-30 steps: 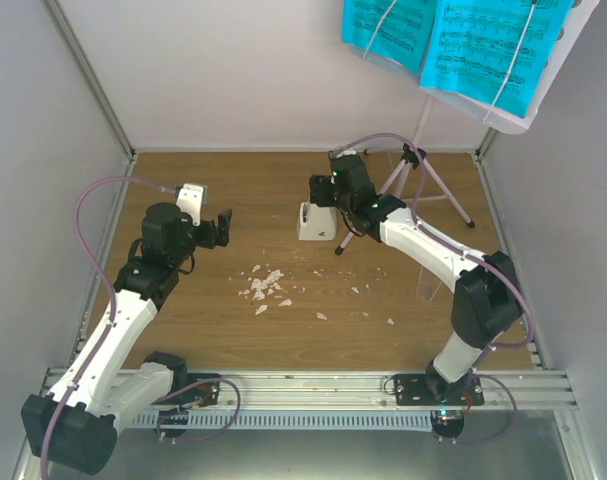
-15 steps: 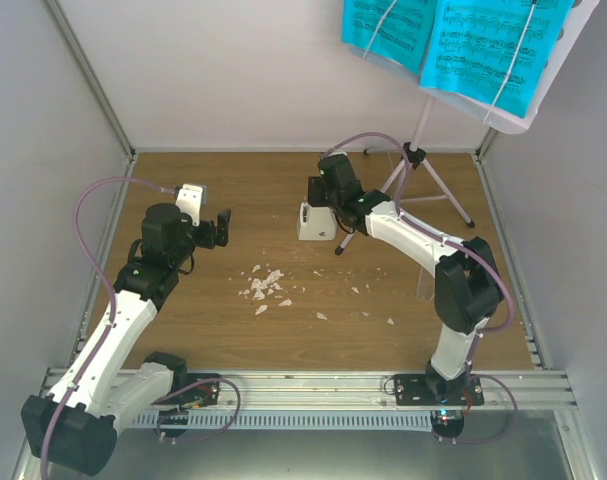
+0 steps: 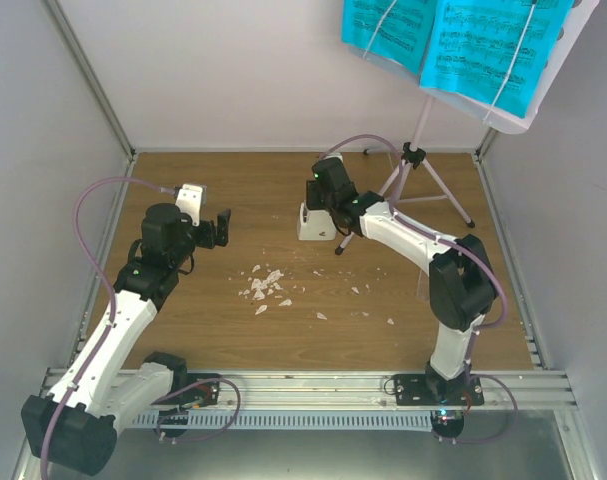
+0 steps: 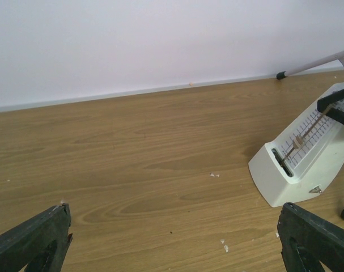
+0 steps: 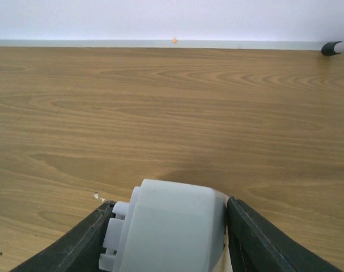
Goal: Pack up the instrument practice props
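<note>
My right tool [image 5: 167,211] has slid further over the metronome [image 4: 305,164] in the last second and narrowed from wide apart; both fingers now look pressed to its flanks, so I judge it clamped though not yet lifted. It sits mid-counter [image 3: 233,180], just beside the stand [image 3: 423,150], whose plate holds the pages [image 3: 483,40] at the back right. My left tool [image 4: 174,249] has not moved, fingers wide apart on nothing. Packing is only beginning: first prop gripped, stand and pages untouched.
</note>
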`<state>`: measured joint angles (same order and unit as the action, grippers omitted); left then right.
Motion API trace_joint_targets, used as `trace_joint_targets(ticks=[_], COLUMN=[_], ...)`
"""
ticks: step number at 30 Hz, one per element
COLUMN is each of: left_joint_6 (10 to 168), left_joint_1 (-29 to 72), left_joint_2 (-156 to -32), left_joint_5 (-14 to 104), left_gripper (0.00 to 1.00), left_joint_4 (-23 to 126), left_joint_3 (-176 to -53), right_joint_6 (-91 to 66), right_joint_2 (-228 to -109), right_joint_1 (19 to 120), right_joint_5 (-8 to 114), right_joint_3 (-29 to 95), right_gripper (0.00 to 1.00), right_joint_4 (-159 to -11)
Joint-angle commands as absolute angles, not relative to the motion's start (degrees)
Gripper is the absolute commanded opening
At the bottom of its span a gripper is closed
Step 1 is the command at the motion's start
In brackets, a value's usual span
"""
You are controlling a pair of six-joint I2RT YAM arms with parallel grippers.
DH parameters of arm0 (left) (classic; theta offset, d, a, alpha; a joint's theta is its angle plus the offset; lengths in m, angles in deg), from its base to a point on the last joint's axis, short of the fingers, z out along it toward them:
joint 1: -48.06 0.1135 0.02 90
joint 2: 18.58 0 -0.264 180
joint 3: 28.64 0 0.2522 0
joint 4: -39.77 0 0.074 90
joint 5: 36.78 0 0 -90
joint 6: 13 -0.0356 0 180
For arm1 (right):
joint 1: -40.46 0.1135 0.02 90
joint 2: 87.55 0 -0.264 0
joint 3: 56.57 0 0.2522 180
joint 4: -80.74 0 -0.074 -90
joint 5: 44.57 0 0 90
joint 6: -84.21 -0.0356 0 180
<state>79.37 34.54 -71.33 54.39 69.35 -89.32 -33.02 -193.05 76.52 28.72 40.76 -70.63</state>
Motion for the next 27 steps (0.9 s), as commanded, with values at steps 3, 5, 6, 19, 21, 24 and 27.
trace_joint_targets(ticks=[3, 5, 6, 19, 21, 24, 27], left_joint_6=[79.5, 79.5, 79.5, 79.5, 79.5, 79.5, 79.4], left_joint_1=[34.5, 34.5, 34.5, 34.5, 34.5, 34.5, 34.5], left_joint_2=[-70.4, -70.3, -70.3, -70.9, -71.2, -71.6, -71.9], left_joint_5=[54.9, 55.0, 54.9, 55.5, 55.6, 55.9, 56.3], left_gripper=[0.99, 0.99, 0.99, 0.99, 0.99, 0.99, 0.99], left_joint_4=[66.6, 66.6, 66.5, 66.4, 66.4, 66.4, 66.4], left_joint_3=[-88.9, -88.9, -88.8, -88.5, -88.5, -88.4, -88.3], right_joint_6=[-32.1, -32.0, -32.0, -16.0, -10.8, -5.4, -3.9], right_joint_2=[-194.1, -194.2, -194.2, -182.2, -178.2, -172.8, -168.2], right_joint_1=[77.7, 77.7, 77.7, 80.3, 81.9, 84.6, 85.9], right_joint_5=[26.3, 26.1, 26.1, 39.6, 44.4, 47.6, 49.1], right_joint_3=[42.3, 42.3, 42.3, 35.8, 32.2, 26.1, 20.7], right_gripper=[0.49, 0.43, 0.39, 0.37, 0.37, 0.37, 0.36], right_joint_4=[-70.2, -70.2, -70.2, -81.2, -83.8, -85.3, -85.3])
